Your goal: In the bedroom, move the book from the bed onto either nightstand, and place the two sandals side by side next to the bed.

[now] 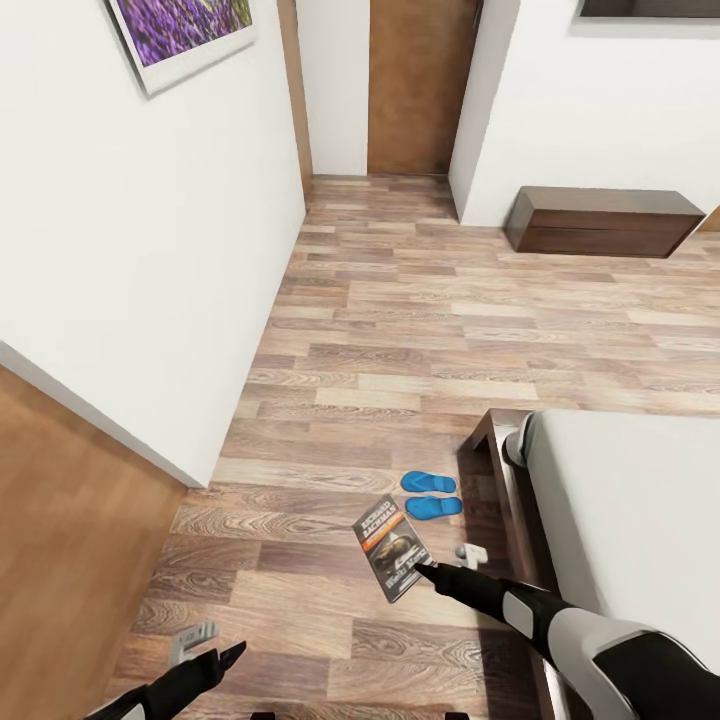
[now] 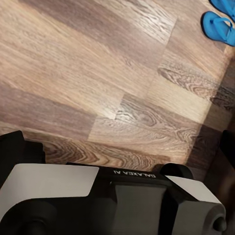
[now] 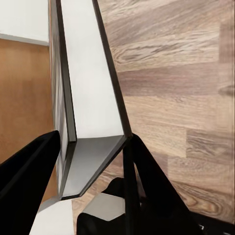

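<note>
My right gripper (image 1: 425,572) is shut on the lower edge of the book (image 1: 392,548), a thin dark paperback with an orange band, held over the floor beside the bed's corner. In the right wrist view the book (image 3: 88,98) stands edge-on between the black fingers (image 3: 142,181). The two blue sandals (image 1: 428,482) (image 1: 434,507) lie side by side on the floor, close to the bed frame (image 1: 497,440). Both sandals (image 2: 220,24) also appear in the left wrist view. My left gripper (image 1: 215,645) hangs low at the left with its fingers apart and empty. The nightstand is out of view.
The pale mattress (image 1: 630,520) takes up the lower right. A white wall (image 1: 150,250) with a lavender picture (image 1: 180,25) runs along the left. A brown door (image 1: 420,85) is straight ahead, and a low dark cabinet (image 1: 600,220) stands against the far wall.
</note>
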Robot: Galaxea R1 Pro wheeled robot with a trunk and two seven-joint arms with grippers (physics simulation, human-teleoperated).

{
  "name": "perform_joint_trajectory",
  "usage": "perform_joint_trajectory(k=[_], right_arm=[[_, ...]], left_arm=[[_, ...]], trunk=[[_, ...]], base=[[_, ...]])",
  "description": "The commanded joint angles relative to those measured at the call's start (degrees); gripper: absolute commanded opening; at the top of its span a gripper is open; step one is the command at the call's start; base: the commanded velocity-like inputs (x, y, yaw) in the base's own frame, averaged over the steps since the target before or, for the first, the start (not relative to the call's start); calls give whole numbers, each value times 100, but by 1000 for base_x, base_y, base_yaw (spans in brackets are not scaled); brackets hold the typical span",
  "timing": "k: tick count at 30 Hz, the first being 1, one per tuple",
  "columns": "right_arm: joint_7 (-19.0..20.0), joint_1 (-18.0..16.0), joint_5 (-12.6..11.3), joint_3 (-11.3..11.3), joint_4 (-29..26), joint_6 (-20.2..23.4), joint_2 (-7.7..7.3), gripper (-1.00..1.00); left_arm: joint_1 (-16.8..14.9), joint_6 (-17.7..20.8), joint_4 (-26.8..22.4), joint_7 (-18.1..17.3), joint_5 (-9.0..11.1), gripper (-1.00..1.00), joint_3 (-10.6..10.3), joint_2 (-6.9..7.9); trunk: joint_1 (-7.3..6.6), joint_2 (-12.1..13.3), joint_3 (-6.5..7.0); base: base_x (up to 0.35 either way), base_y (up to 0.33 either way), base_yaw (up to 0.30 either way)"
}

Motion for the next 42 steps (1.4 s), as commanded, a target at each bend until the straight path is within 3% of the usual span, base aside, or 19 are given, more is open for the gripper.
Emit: perform_joint_trajectory(k=[1, 29, 42], right_arm=[[33, -8, -56, 43, 18, 5, -25, -100], [23, -8, -55, 43, 27, 3, -61, -100], [16, 0, -55, 43, 27, -4, -61, -100]], left_arm=[[2, -39, 8, -9, -50, 100, 31, -1], [35, -73, 8, -9, -50, 100, 32, 1], [47, -75, 8, -9, -50, 100, 33, 0]], trunk=[[1, -4, -4], [1, -4, -3], [1, -4, 102]], base=[[0, 0, 0], [0, 0, 0], [0, 0, 0]])
